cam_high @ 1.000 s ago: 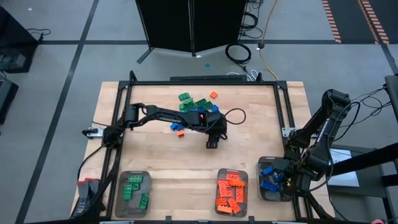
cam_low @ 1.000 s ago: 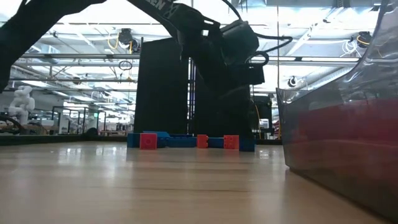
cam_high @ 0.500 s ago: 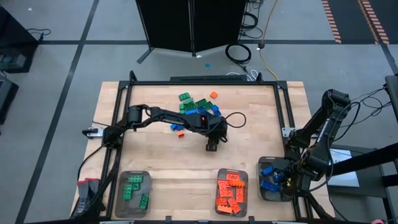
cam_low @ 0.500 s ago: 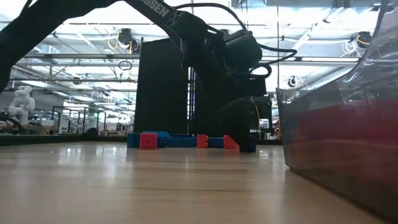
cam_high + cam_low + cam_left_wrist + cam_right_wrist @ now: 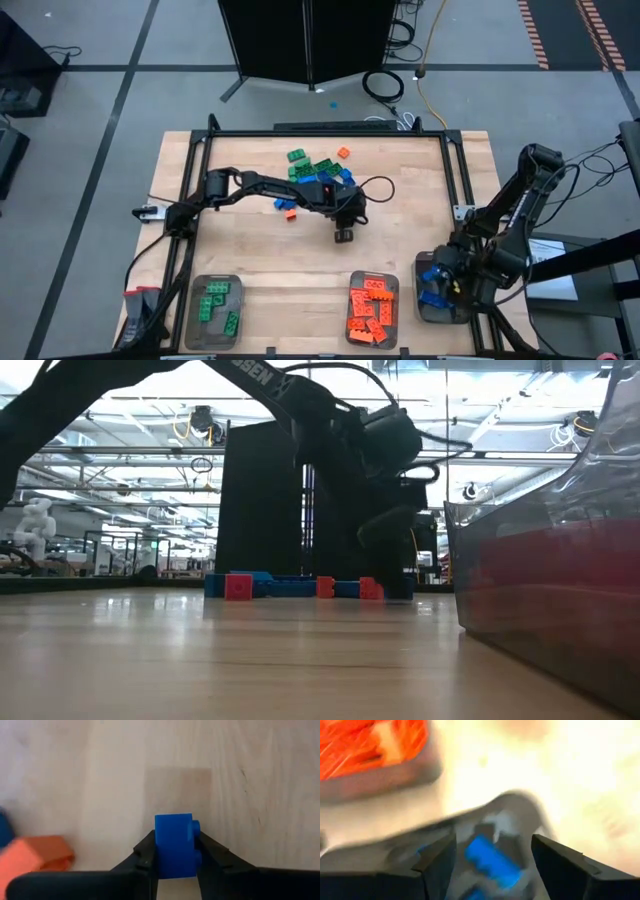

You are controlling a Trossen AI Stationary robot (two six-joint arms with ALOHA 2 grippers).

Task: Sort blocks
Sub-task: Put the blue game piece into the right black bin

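Pale, matt, finely grained wood for the desk (image 5: 300, 250); smooth, glossy plastic on the blue block (image 5: 173, 845); clear, shiny plastic in the trays (image 5: 213, 345).

Three trays (image 5: 214, 312) – two arms (image 5: 255, 184), many blocks (image 5: 320, 168).

The right wrist view is smeared: a blue block (image 5: 492, 861) and an orange-filled tray (image 5: 380, 765) are only shapes. The left gripper's fingers (image 5: 142, 857) cover the held blue block's (image 5: 174, 845) sides (its lower end is in view). In the high view the right gripper (image 5: 447, 278) is visible over the tray of blue blocks.
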